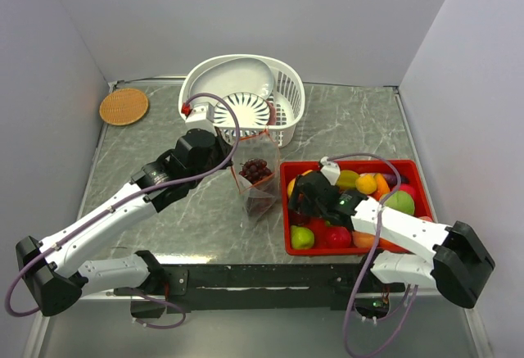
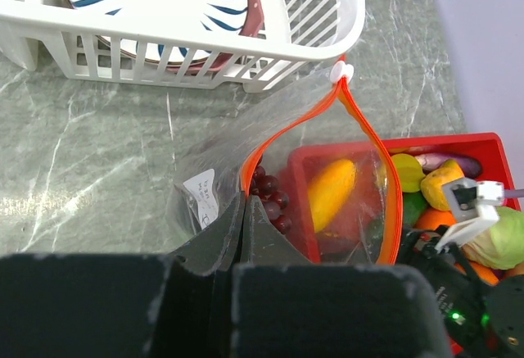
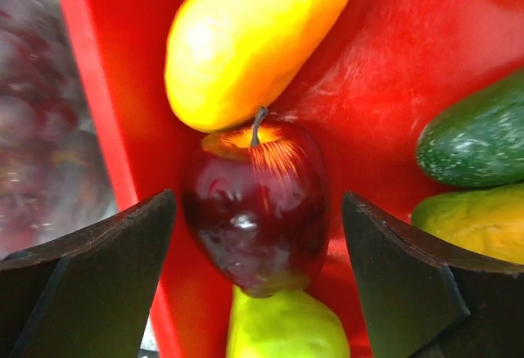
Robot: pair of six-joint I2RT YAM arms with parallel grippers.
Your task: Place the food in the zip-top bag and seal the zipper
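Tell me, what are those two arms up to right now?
Left tool shut on the zip-top bag, mouth open, grapes inside. Right tool open, straddling the dark red apple in the red tray. Mango and pear crowd the apple.

Site is presenting as a robotics test cell: plain grey partition walls (image 1: pixel 246 14) are enclosing a marble-patterned table (image 1: pixel 352 129); left arm (image 1: pixel 106 210) and right arm (image 1: pixel 401 228) are sitting mounted at its near edge.

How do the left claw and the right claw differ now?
The left claw is shut on the zip-top bag; the right claw is open. The left claw is beside the red tray; the right claw is over it, flanking the dark red apple. Both are black.
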